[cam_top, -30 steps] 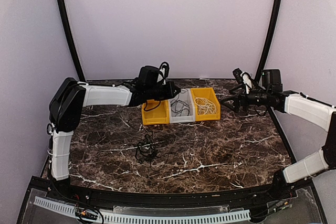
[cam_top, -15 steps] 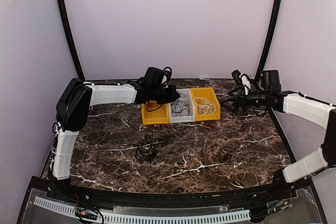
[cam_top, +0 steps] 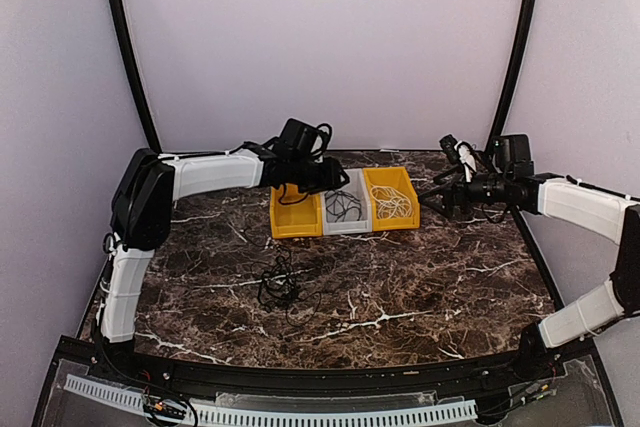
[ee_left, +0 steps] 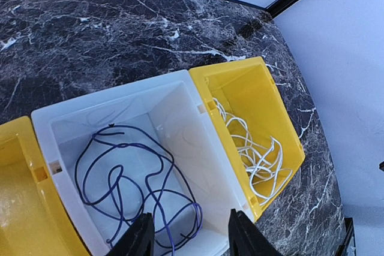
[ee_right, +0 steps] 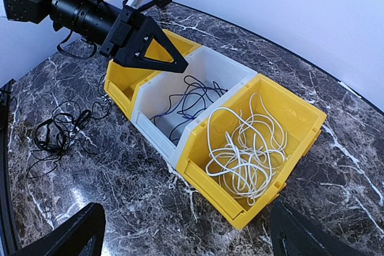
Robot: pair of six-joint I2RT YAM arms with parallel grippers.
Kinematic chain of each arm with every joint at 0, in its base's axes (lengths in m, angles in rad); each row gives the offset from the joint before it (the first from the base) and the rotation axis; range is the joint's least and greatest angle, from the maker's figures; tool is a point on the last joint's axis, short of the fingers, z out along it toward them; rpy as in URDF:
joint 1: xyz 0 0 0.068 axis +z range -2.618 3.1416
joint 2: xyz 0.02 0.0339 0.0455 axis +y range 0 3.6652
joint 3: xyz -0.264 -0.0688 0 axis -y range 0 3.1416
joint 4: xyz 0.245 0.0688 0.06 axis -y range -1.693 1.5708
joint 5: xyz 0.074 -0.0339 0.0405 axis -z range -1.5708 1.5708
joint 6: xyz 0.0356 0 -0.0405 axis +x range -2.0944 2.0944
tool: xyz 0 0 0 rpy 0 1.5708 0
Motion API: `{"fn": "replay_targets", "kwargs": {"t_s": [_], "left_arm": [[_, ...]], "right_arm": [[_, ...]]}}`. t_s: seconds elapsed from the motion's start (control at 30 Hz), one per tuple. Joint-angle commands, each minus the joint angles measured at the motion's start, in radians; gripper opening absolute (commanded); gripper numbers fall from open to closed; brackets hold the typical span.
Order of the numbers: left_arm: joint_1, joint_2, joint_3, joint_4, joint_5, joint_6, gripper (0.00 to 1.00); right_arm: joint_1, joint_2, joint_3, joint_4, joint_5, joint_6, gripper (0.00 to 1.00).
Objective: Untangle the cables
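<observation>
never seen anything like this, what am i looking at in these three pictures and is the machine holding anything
These are two robot arms bolted to a marble table. The wide picture is from a fixed camera above and behind them; the other two are from cameras on the wrists. In a row of bins, the right yellow bin holds a white cable, the white middle bin a dark cable. A black cable lies tangled on the table. The left end effector hangs over the middle bin, the right end effector right of the bins; both are open, holding nothing.
</observation>
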Motion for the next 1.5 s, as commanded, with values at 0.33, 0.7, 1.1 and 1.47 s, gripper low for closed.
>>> {"fn": "replay_targets", "kwargs": {"t_s": [0.33, 0.7, 1.1, 1.47], "left_arm": [[0.010, -0.505, -0.425, -0.158, -0.318, 0.074, 0.52], [0.067, -0.766, -1.014, 0.069, -0.254, -0.433, 0.55], [0.169, -0.615, -1.119, 0.330, -0.146, -0.534, 0.36], [0.231, -0.441, -1.069, 0.479, -0.093, -0.586, 0.16]], "right_arm": [[0.012, 0.019, 0.017, 0.023, 0.083, -0.040, 0.93], [0.099, 0.064, 0.042, -0.013, 0.107, -0.092, 0.92], [0.119, 0.040, 0.025, -0.018, 0.095, -0.109, 0.92], [0.120, 0.032, 0.023, -0.015, 0.095, -0.107, 0.92]]}}
